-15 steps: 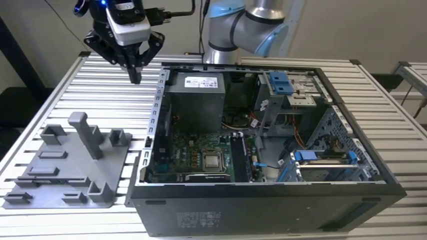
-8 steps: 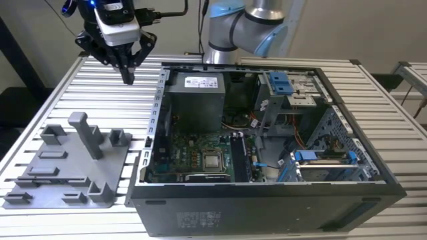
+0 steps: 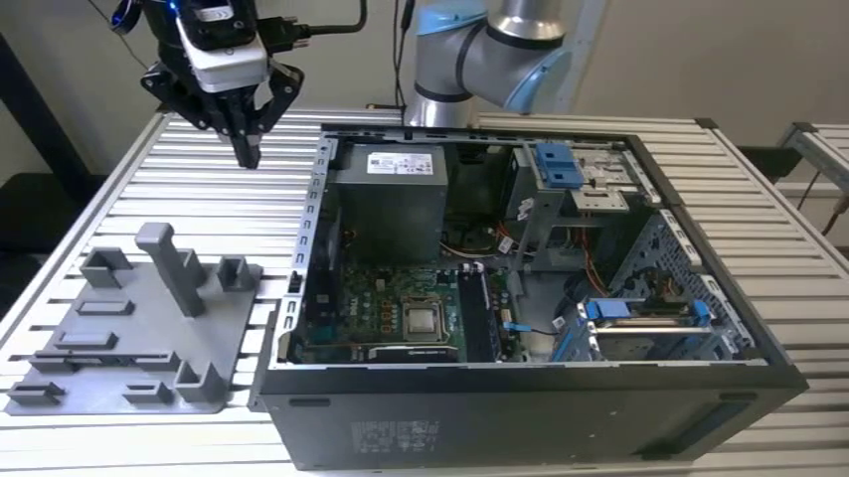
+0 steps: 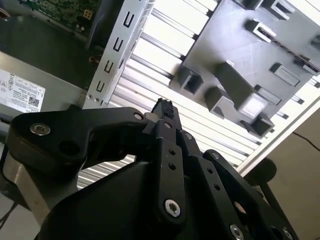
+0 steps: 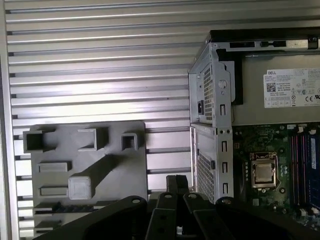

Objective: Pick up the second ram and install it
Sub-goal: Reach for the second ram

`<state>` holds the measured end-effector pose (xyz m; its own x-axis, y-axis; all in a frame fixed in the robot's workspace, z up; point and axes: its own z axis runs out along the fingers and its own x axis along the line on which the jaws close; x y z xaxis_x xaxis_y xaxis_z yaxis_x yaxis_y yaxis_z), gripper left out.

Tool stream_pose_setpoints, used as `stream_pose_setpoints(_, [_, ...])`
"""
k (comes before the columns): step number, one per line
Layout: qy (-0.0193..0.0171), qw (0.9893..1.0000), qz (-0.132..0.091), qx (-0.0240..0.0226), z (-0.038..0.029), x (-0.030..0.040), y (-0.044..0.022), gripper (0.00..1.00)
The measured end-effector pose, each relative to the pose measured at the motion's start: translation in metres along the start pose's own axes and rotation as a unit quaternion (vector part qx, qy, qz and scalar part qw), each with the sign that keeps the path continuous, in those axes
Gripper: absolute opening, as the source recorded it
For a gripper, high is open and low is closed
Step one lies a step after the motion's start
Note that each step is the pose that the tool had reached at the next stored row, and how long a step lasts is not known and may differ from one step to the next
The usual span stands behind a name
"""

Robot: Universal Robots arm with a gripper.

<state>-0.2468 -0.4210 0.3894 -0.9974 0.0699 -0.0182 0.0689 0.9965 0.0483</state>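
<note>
My gripper (image 3: 249,154) hangs above the slatted table, beyond the grey fixture (image 3: 233,343) and to the exterior view's left of the open computer case (image 3: 308,214). Its black fingers (image 3: 246,124) are shut, and I see nothing between them in both wrist views, where the gripper (image 4: 162,106) (image 5: 176,183) points down at bare slats. A thin dark strip, which looks like the second ram (image 5: 67,206) (image 4: 292,46), sits edge-on in a slot of the fixture, well below and apart from the gripper. A bluish memory board (image 5: 312,155) stands in a slot on the motherboard (image 3: 398,288).
A tall grey post (image 3: 173,263) and several small blocks rise from the fixture. Inside the case are the power supply (image 3: 388,199), the processor socket (image 3: 424,320) and blue drive-cage clips (image 3: 564,164). The arm's base (image 3: 458,60) stands behind the case.
</note>
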Motion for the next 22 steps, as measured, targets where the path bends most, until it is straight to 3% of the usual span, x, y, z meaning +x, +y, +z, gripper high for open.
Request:
stream_pose_setpoints(6, [0.0001,1.0,0.0,0.0,0.0003,0.0013,-0.002,0.11])
stream_pose_setpoints(10, [0.0001,1.0,0.0,0.0,0.0001,0.0149,-0.0045,0.11])
stream_pose_setpoints(15, [0.0003,1.0,-0.001,0.0001,-0.0003,0.0268,-0.0071,0.11])
stream_pose_setpoints(22, [0.0003,1.0,-0.002,0.0001,-0.0008,0.0504,-0.0092,0.11])
